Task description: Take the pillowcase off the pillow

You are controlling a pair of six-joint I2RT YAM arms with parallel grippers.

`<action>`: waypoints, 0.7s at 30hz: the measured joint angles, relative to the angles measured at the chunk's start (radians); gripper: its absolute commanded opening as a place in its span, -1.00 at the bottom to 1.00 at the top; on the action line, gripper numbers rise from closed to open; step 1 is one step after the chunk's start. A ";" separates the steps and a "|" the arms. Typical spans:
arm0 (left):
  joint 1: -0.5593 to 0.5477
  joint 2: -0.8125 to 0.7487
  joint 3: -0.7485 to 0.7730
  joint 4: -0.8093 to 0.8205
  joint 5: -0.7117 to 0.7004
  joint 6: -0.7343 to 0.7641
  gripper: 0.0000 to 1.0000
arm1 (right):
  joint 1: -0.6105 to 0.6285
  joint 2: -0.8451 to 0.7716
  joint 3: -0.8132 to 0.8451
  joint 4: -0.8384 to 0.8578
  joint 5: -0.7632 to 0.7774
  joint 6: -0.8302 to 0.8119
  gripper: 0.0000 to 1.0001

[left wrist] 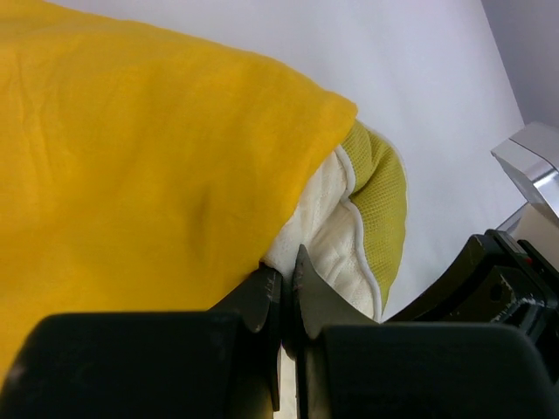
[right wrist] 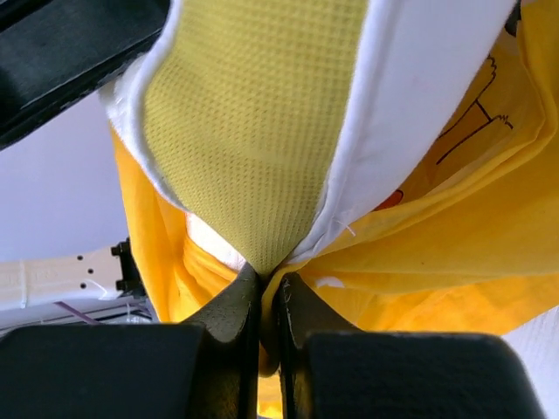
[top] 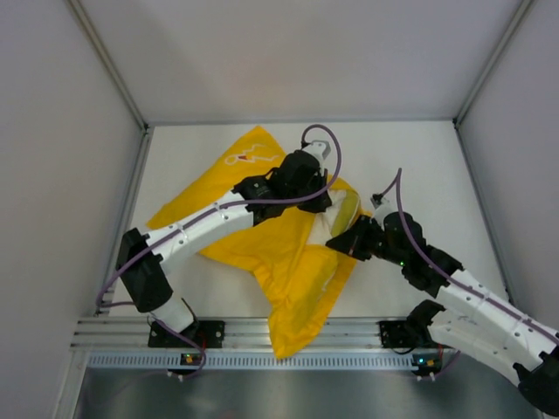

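Observation:
The bright yellow pillowcase (top: 279,262) lies crumpled across the middle of the table, and one corner hangs over the near rail. The pillow (top: 347,209) sticks out of its right end, cream with a yellow-green mesh side (left wrist: 380,192). My left gripper (top: 325,208) reaches over the case and is shut (left wrist: 284,266) at the opening's edge, with cream pillow cloth between its fingers. My right gripper (top: 336,237) is shut (right wrist: 269,281) just below the pillow's mesh end (right wrist: 253,113), and a fold of pillowcase (right wrist: 454,227) is pinched in it. Most of the pillow is hidden inside the case.
White walls (top: 79,175) close in the table on the left, back and right. An aluminium rail (top: 244,334) carrying both arm bases runs along the near edge. My right arm's black wrist (left wrist: 498,288) sits close beside the left gripper.

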 measured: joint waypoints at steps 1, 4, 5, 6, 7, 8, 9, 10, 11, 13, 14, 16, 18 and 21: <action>0.003 0.005 0.004 0.000 0.005 0.000 -1.00 | 0.006 -0.006 0.000 -0.002 0.008 0.002 -0.92; 0.019 0.028 0.014 -0.001 0.031 -0.001 -1.00 | 0.043 -0.026 0.000 -0.008 0.051 0.004 -0.65; 0.025 0.039 0.020 -0.002 0.038 0.000 -1.00 | 0.054 -0.032 -0.001 -0.011 0.060 0.006 -0.56; 0.032 0.049 0.024 0.001 0.039 0.000 -1.00 | 0.063 -0.040 -0.002 -0.019 0.058 0.006 -0.42; 0.042 0.058 0.026 0.009 0.038 0.000 -1.00 | 0.076 -0.051 -0.006 -0.023 0.048 0.007 -0.37; 0.050 0.067 0.026 0.016 0.037 0.000 -1.00 | 0.087 -0.058 -0.007 -0.029 0.037 0.003 -0.34; 0.060 0.074 0.026 0.023 0.033 -0.001 -1.00 | 0.095 -0.062 -0.008 -0.031 0.026 0.000 -0.35; 0.068 0.081 0.026 0.028 0.029 -0.001 -1.00 | 0.098 -0.062 -0.007 -0.032 0.017 -0.001 -0.35; 0.074 0.084 0.024 0.034 0.023 -0.004 -1.00 | 0.099 -0.060 -0.008 -0.032 0.011 -0.001 -0.38; 0.084 0.084 0.020 0.045 0.016 -0.008 -1.00 | 0.100 -0.050 -0.008 -0.031 0.002 -0.005 -0.69; 0.087 0.083 0.018 0.052 0.015 -0.011 -1.00 | 0.100 -0.046 -0.008 -0.030 -0.003 -0.002 -0.74; 0.089 0.082 0.012 0.062 0.014 -0.015 -1.00 | 0.101 -0.038 -0.018 -0.021 -0.011 0.000 -0.80; 0.087 0.081 0.008 0.066 0.013 -0.016 -1.00 | 0.101 -0.029 -0.025 -0.023 -0.011 0.000 -0.56; 0.087 0.073 0.000 0.070 0.013 -0.018 -1.00 | 0.101 -0.019 -0.025 -0.022 -0.008 -0.005 0.01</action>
